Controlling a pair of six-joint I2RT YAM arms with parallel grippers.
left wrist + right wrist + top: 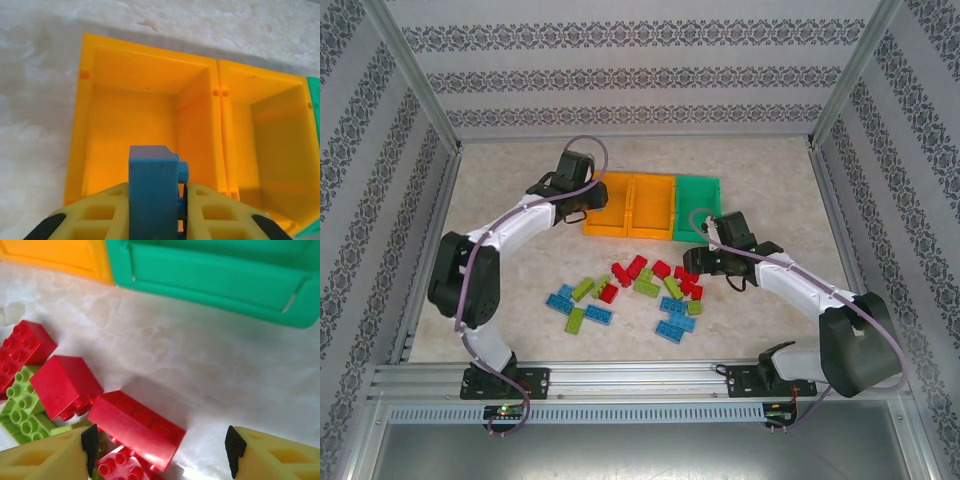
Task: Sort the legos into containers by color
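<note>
One sky-blue studded lego (pixel 151 185) in left tool (pixel 156 212)

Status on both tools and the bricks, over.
Left tool shut on blue brick, above the left orange bin. Right tool open, low over a red brick. Other red bricks crowd it.

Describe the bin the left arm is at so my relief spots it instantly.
Far across the marbled table runs a row of three open plastic bins. Take the orange bin at its left end, empty, below the left tool gripping a sky-blue brick. The other orange bin is mid-row; the green one ends the right.
</note>
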